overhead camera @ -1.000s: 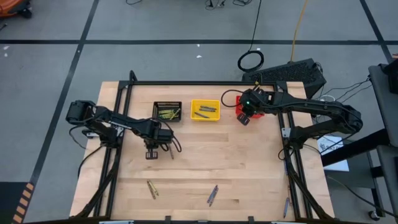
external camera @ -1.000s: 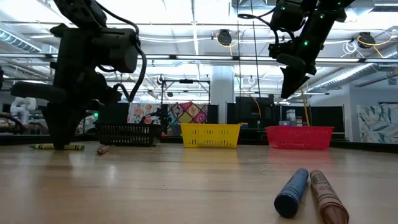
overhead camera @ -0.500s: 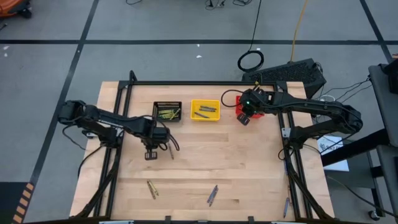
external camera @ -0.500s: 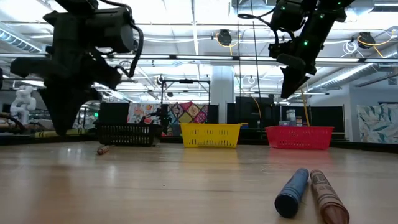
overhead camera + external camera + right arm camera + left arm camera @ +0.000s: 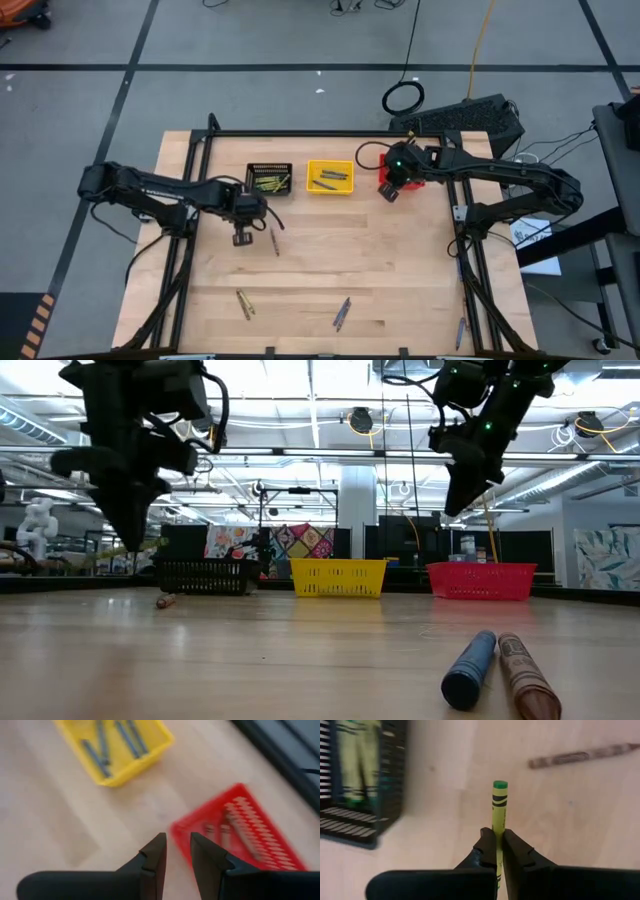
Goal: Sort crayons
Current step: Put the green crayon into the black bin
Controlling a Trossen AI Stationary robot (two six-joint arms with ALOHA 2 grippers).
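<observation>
Left wrist view: left gripper (image 5: 498,841) clamps yellow crayon (image 5: 498,810) beside black basket (image 5: 390,795); right gripper (image 5: 176,847) parted.

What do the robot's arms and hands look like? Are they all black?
Mostly, yes. Both arms are dark, jointed tubes with black cables looping beside them. Each ends in a black hand, the left hand and the right hand, each with two wedge-shaped fingers. A small green light glows near the right wrist.
</observation>
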